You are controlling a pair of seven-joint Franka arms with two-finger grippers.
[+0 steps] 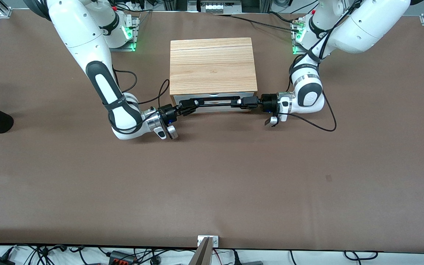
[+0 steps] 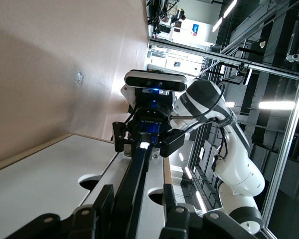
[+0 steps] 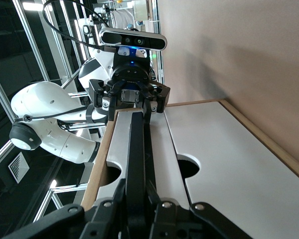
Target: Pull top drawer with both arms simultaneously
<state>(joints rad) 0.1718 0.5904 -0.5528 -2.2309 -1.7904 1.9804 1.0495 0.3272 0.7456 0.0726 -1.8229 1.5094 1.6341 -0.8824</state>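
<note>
Two grippers meet at the top drawer [image 1: 215, 99], whose white front faces the front camera under the cabinet's wood-grain top board [image 1: 212, 66]. The right gripper [image 1: 191, 105] is closed at the cut-out in the drawer front. The left gripper [image 1: 242, 103] is still closing there, its fingers [image 2: 177, 215] partly open at the drawer front; whether they pinch it I cannot tell. No writing can be read. Bare brown table [image 1: 212, 184] lies open nearer the camera from the drawer front.
</note>
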